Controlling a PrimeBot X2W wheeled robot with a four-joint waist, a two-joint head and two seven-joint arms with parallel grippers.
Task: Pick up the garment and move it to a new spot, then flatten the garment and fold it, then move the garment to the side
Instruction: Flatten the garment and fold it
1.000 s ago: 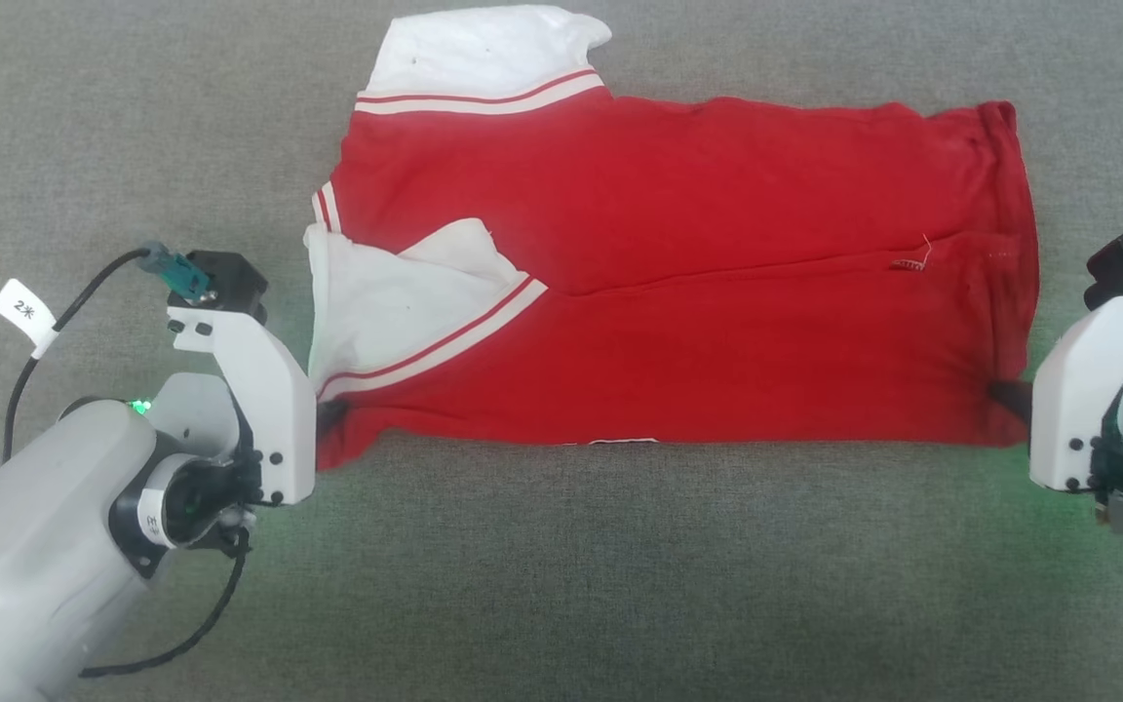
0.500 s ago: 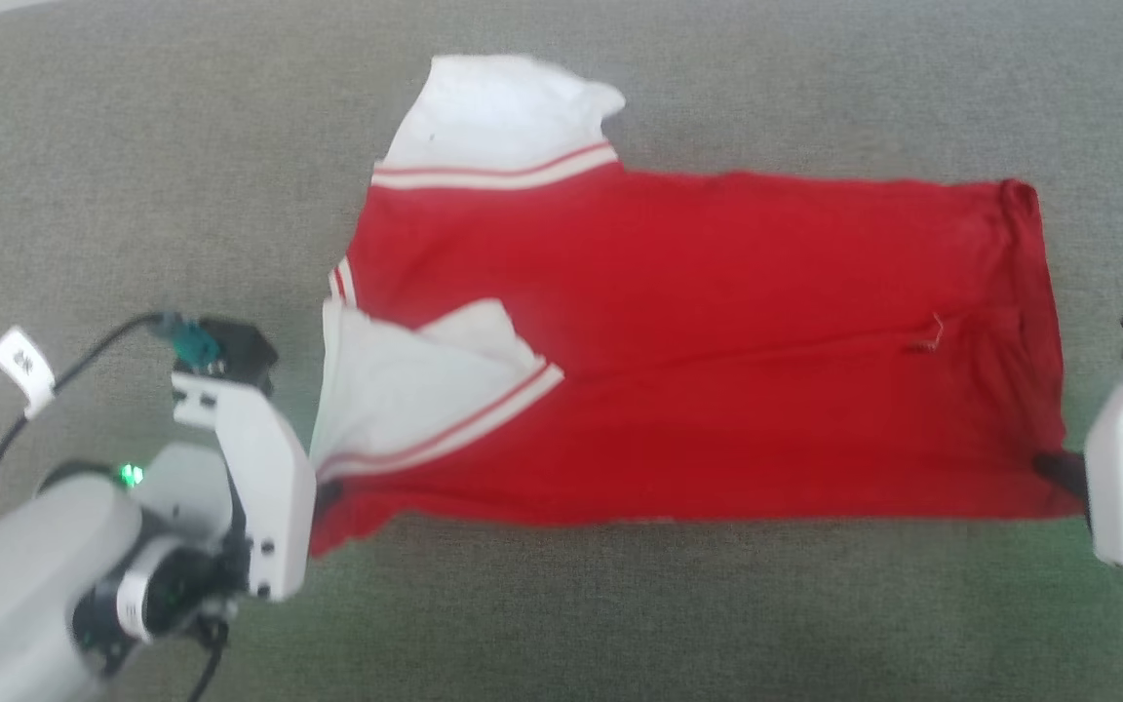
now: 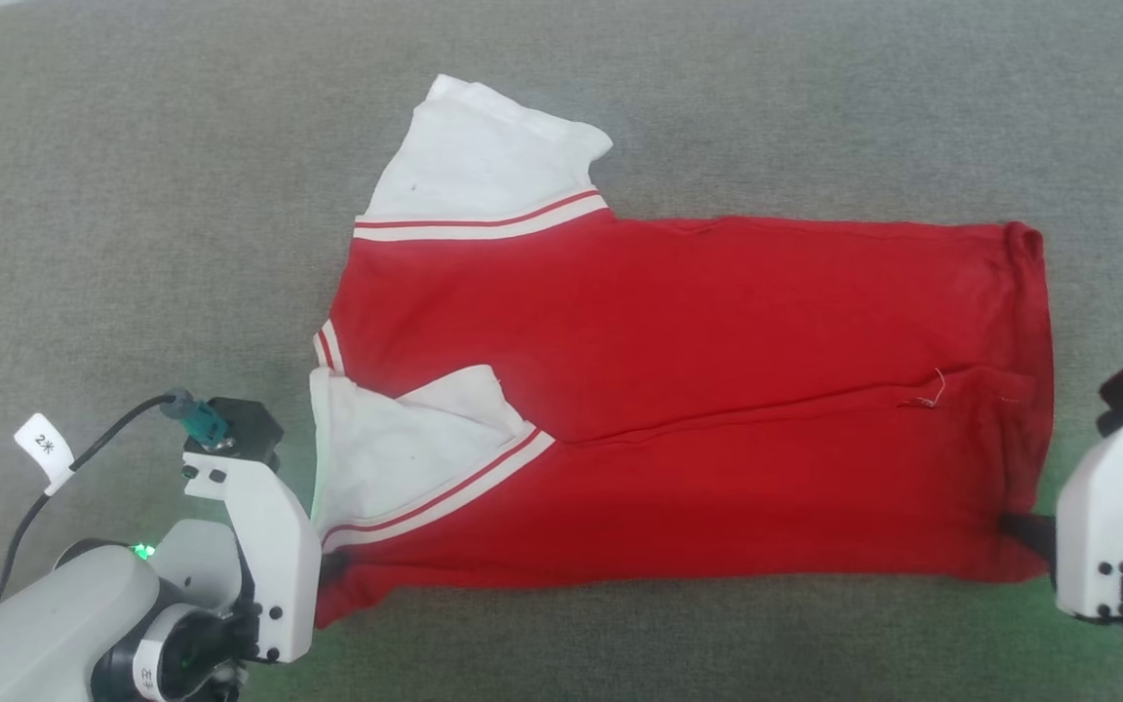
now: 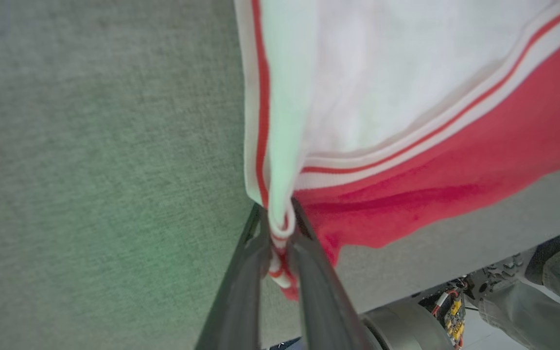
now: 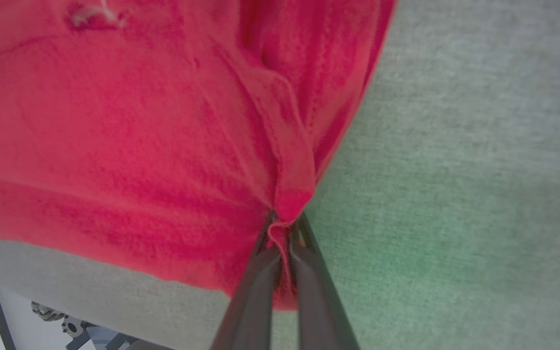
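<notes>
One garment point(image 3: 698, 390), two white sleeves and two grippers are counted on a grey table point(image 3: 133, 244). The garment is spread across the middle of the head view, folded lengthwise. One sleeve point(image 3: 484, 166) is laid out at the upper left and the other point(image 3: 396, 458) is folded onto the red cloth at the lower left. Bare table is left on every side, widest at the top and left of the frame, narrowest along the bottom. The left arm is brought in from the lower left corner. The left gripper point(image 3: 332, 565) is clamped on the garment's lower left corner, striped cloth being pinched between its fingers point(image 4: 309, 272). At the right edge, the right gripper point(image 3: 1020, 531) is pointed leftward and closed tight on the lower right corner, a red pleat being drawn up to its tips point(image 5: 285, 223).
</notes>
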